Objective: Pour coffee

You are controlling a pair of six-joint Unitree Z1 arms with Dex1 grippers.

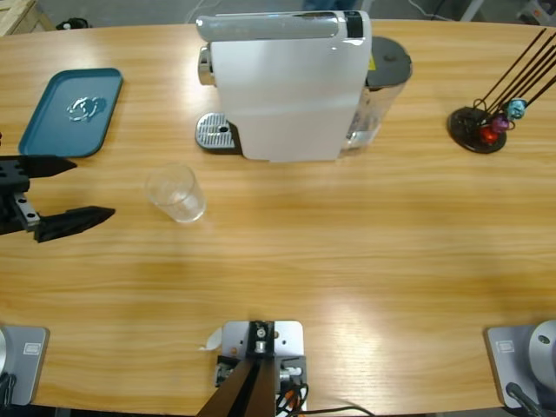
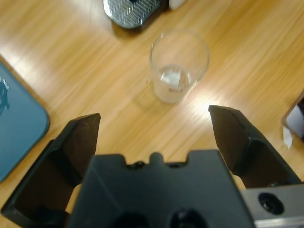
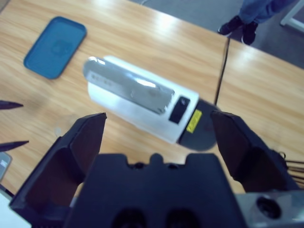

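Observation:
A clear glass tumbler (image 1: 176, 193) (image 2: 178, 66) stands upright on the wooden table, in front of the white coffee machine (image 1: 287, 87) (image 3: 137, 102) and just off its metal drip tray (image 1: 215, 133) (image 2: 130, 9). The glass looks clear; no coffee shows anywhere. My left gripper (image 1: 94, 187) (image 2: 154, 116) is at the table's left edge, open, pointing at the glass from a short way off and holding nothing. My right gripper (image 3: 159, 118) is open and empty, held high and looking down on the machine; the high view does not show it.
A teal tray (image 1: 52, 122) (image 2: 19, 128) (image 3: 54, 47) lies at the back left. A black capsule stand (image 1: 478, 126) with thin rods is at the back right. The machine's water tank (image 1: 382, 87) sits at its right side. A person's shoes (image 3: 237, 23) show beyond the table.

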